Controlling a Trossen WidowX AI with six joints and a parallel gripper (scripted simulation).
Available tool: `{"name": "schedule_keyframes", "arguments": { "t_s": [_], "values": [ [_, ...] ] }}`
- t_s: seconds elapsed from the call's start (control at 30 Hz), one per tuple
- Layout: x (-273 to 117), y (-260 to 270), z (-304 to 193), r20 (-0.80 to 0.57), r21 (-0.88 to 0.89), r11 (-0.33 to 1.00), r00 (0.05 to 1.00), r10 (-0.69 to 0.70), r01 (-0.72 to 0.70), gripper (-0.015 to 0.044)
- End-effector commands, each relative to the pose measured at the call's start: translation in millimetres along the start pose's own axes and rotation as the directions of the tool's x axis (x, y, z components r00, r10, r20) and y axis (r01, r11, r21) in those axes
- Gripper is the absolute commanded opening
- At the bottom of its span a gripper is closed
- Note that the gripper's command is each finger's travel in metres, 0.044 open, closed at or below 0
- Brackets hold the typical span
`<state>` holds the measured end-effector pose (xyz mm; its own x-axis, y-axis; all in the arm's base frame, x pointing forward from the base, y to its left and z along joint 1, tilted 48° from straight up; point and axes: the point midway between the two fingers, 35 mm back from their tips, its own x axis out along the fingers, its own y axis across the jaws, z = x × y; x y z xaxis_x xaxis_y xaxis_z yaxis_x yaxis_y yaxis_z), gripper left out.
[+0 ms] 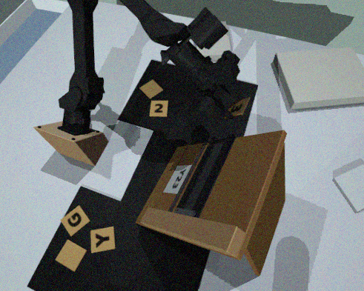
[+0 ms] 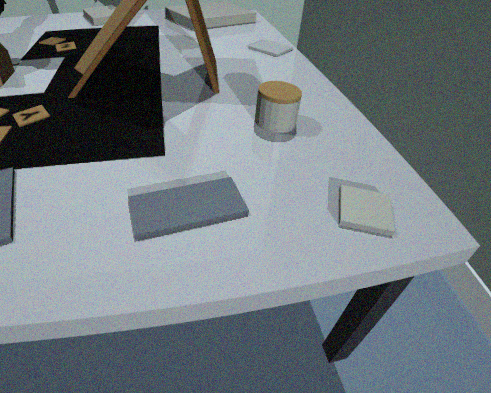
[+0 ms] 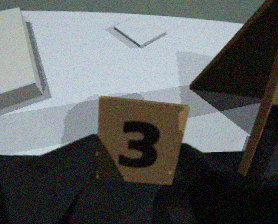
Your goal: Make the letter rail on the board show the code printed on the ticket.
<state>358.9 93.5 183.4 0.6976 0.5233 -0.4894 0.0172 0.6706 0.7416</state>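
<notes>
My gripper (image 1: 236, 109) (image 3: 139, 145) is shut on the 3 tile (image 1: 241, 105) (image 3: 162, 115), held tilted above the mat's back part, beyond the board's far end. The 3 faces the wrist camera upright. The tilted wooden board (image 1: 247, 165) carries a dark rail (image 1: 206, 181), with no tile showing in its visible part; the arm overlaps its far end. The ticket (image 1: 177, 180) reads Y23. The 2 tile (image 1: 159, 108) (image 2: 66, 46) lies face up at the back left. The Y tile (image 1: 102, 239) (image 2: 31, 115) and G tile (image 1: 75, 220) lie on the mat's near left part.
Blank tiles (image 1: 151, 88) (image 1: 71, 255) lie near the 2 and the G. A pale box (image 1: 322, 76) stands at the back right. A thin white block (image 1: 358, 187) (image 3: 140, 31) and a lidded jar (image 2: 277, 113) stand beyond the board. Grey blocks (image 2: 188, 208) lie near the counter's front.
</notes>
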Motion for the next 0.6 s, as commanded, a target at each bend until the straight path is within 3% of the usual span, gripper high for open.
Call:
{"name": "schedule_keyframes", "arguments": {
  "t_s": [0.0, 0.57],
  "values": [
    [-0.2, -2.6, 0.4, 0.001, -0.003, 1.000, 1.000, 0.001, -0.001, 0.0000],
    [-0.4, -11.2, 1.1, 0.001, -0.003, 1.000, 1.000, 0.000, 0.000, 0.0000]
  ]
}}
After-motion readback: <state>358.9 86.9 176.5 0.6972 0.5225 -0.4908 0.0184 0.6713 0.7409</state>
